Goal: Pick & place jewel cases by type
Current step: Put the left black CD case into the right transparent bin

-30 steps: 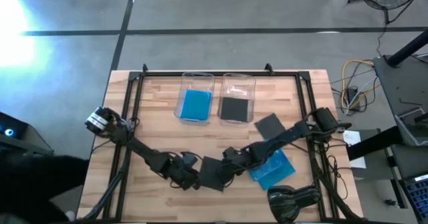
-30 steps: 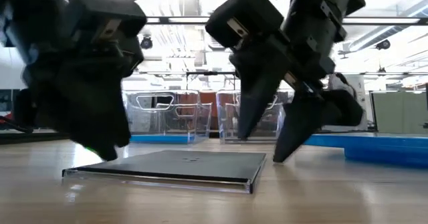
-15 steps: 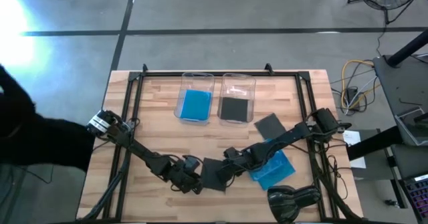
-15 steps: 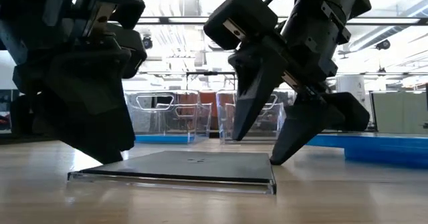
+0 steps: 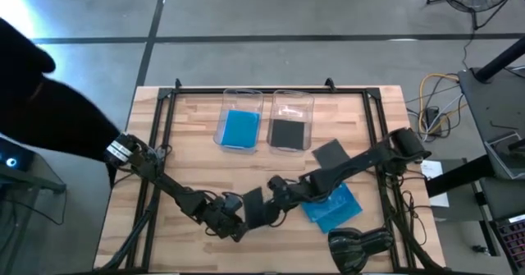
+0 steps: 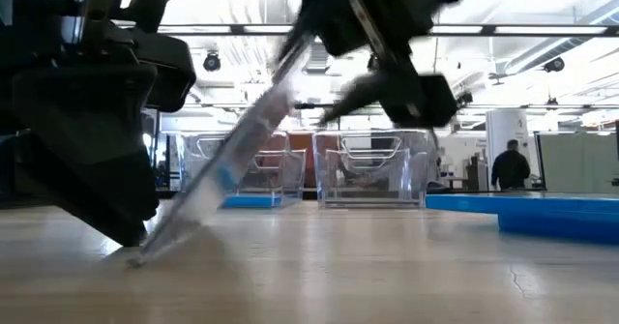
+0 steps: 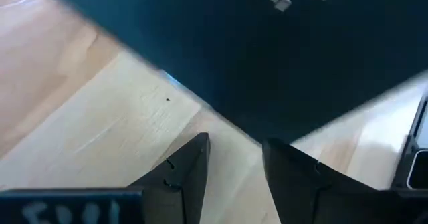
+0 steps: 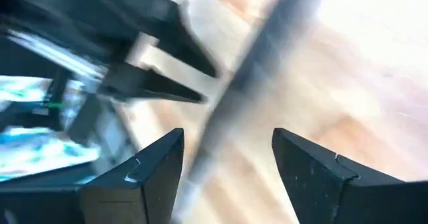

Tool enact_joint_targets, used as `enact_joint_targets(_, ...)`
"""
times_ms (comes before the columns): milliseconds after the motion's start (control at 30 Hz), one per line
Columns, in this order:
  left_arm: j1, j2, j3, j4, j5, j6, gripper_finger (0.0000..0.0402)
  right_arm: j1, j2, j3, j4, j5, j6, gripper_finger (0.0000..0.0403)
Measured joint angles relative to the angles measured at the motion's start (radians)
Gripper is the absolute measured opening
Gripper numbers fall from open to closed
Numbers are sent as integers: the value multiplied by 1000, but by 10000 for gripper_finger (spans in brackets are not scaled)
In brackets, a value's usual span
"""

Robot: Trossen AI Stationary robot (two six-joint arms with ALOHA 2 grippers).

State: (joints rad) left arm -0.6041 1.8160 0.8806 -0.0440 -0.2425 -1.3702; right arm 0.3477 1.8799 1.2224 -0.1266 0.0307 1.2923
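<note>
Dark case [image 6: 227,164] tilted on edge, low edge at left gripper [image 6: 102,184], fingers apart; right gripper [image 5: 275,199] at its 3 o'clock is open by the raised edge.

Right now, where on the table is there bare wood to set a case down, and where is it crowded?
Bare wood lies left of the blue-case tray, and between both trays and the grippers. Crowded: front centre, where left gripper and right gripper flank the tilted dark case, and front right around the blue cases.

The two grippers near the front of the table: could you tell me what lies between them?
A dark jewel case, tilted up on one edge, lies between the left gripper and the right gripper; the high and low views show this.
</note>
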Motion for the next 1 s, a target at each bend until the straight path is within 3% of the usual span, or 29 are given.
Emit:
enact_joint_targets(500, -2, 1, -17, 62, -59, -23, 128, 3, 96, -2, 80, -60, 36, 213)
enact_joint_targets(633, -2, 1, -17, 64, -66, -22, 128, -2, 97, -3, 79, -57, 24, 164)
enact_joint_targets(833, -51, -26, -17, 50, -122, -34, 128, -12, 89, -2, 29, -58, -18, 36)
enact_joint_targets(1000, -153, -106, -23, -152, -248, -199, 129, -18, 1, -3, -81, -10, -60, 11)
